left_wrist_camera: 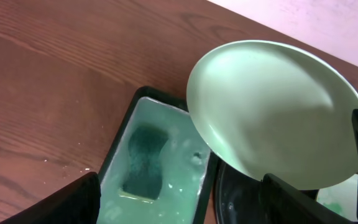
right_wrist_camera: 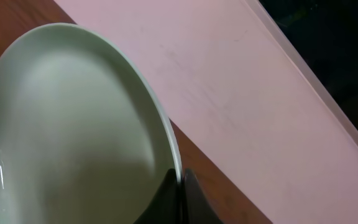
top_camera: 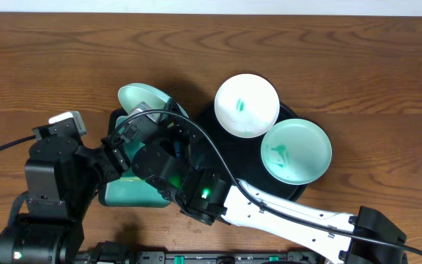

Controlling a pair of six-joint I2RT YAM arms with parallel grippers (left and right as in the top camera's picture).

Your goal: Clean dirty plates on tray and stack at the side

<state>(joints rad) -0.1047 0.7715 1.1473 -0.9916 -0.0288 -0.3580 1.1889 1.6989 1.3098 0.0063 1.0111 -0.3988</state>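
Wooden surface (top_camera: 343,44) carrying a round black tray (top_camera: 291,114) and, left of it, a rectangular tray (left_wrist_camera: 120,134) of teal suds with a sponge (left_wrist_camera: 143,158). Two plates lie in the black tray – the rear plate (top_camera: 247,105) faintly smeared, the front plate (top_camera: 296,152) heavily smeared teal. The third plate (left_wrist_camera: 272,112) hangs tilted above the sponge tray, pinched at its rim by the right gripper (right_wrist_camera: 180,186). The left gripper (left_wrist_camera: 182,199) is spread wide, gripping nothing. Overhead, both arms hide most of the sponge tray.
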